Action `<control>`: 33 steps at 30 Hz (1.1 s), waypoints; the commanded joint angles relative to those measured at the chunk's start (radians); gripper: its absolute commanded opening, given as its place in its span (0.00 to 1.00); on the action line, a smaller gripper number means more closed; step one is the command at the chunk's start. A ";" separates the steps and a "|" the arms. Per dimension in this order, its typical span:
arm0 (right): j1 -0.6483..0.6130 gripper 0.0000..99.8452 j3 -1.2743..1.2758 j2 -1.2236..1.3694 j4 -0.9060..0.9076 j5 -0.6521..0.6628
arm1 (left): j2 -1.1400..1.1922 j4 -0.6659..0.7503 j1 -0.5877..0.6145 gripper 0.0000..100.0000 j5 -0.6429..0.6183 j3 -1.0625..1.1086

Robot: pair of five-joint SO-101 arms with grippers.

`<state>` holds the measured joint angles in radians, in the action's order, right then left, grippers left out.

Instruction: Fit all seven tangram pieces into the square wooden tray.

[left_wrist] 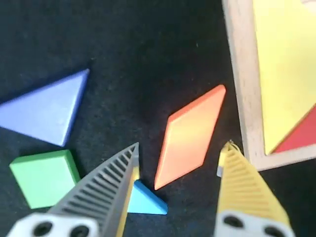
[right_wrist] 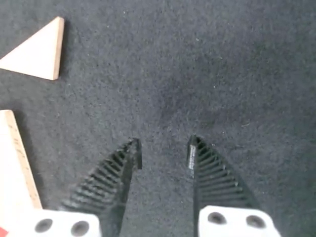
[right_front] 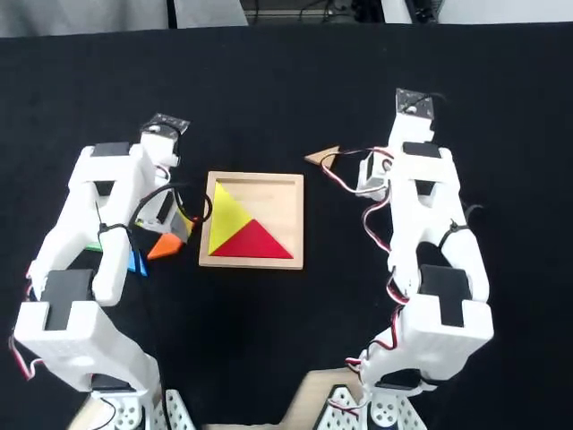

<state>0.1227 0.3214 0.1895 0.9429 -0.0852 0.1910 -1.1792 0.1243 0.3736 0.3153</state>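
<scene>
- Orange parallelogram (left_wrist: 190, 136) lay flat on the surface (left_wrist: 148, 39), just beside the wooden tray (left_wrist: 242, 98), between the left jaws, which were spread wide.
- Judged light, stiff, thin and smooth — likely slippery; best pinched across its long edges.
- Right jaws spread — holding nothing.

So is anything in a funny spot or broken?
Nothing looks broken. One plain wooden triangle lies alone off a corner of the tray, on the opposite side from the orange parallelogram.
</scene>
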 commanded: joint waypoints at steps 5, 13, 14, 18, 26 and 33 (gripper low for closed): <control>-0.014 0.17 -0.005 -0.061 -0.015 0.012 | -0.052 0.025 -0.038 0.26 -0.107 0.042; -0.014 0.17 -0.005 -0.061 -0.015 0.012 | -0.126 -0.031 -0.101 0.26 -0.169 0.087; -0.014 0.17 -0.005 -0.061 -0.015 0.012 | -0.132 -0.029 -0.111 0.26 -0.169 0.094; -0.014 0.17 -0.005 -0.061 -0.015 0.012 | -0.129 0.015 -0.124 0.26 -0.170 0.111; -0.014 0.17 -0.004 -0.061 -0.014 0.012 | -0.038 0.091 -0.096 0.26 -0.170 0.099; -0.014 0.17 -0.004 -0.061 -0.014 0.012 | 0.034 0.086 -0.041 0.26 -0.161 0.054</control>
<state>0.1227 0.3214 0.1895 0.9429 -0.0821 0.2048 -1.1009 0.0644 0.2125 0.3982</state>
